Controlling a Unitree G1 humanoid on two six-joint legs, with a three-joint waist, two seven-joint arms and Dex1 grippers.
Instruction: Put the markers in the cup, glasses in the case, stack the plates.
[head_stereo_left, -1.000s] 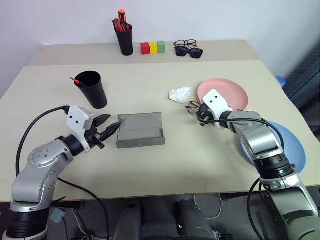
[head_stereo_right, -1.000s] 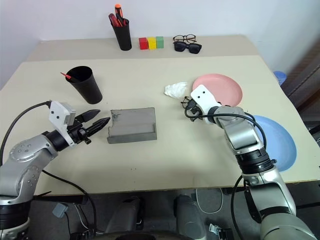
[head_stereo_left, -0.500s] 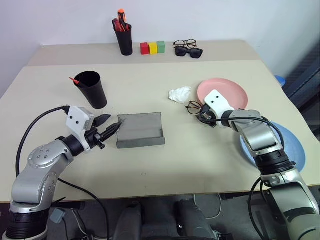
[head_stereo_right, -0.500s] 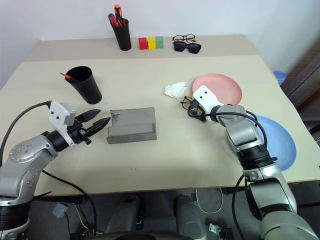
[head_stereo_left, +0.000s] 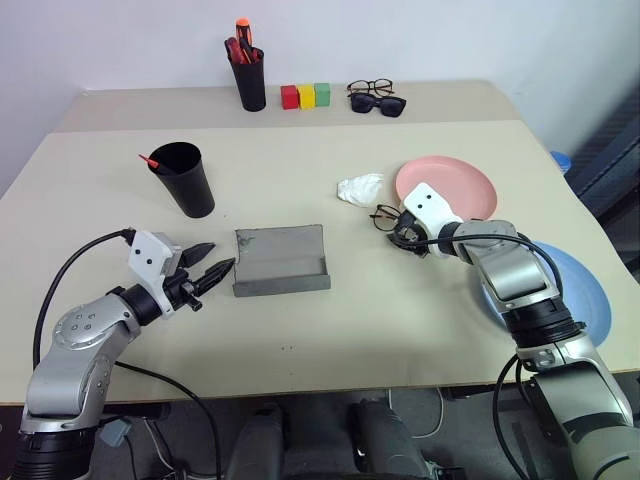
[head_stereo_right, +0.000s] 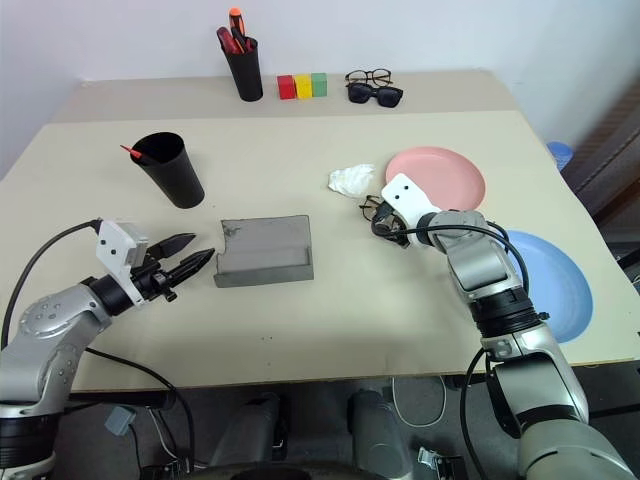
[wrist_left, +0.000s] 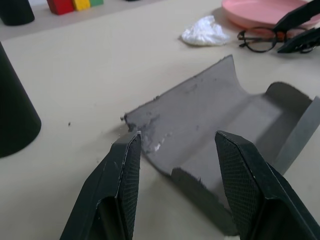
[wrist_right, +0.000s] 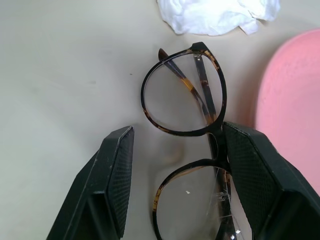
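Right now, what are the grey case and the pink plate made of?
The grey case looks like felt: a matte, fuzzy surface with rough, frayed edges and a soft curve where it lies open. The pink plate looks like smooth plastic: an even salmon colour, a thin raised rim and a faint sheen. It could be melamine; the look alone leaves that open.
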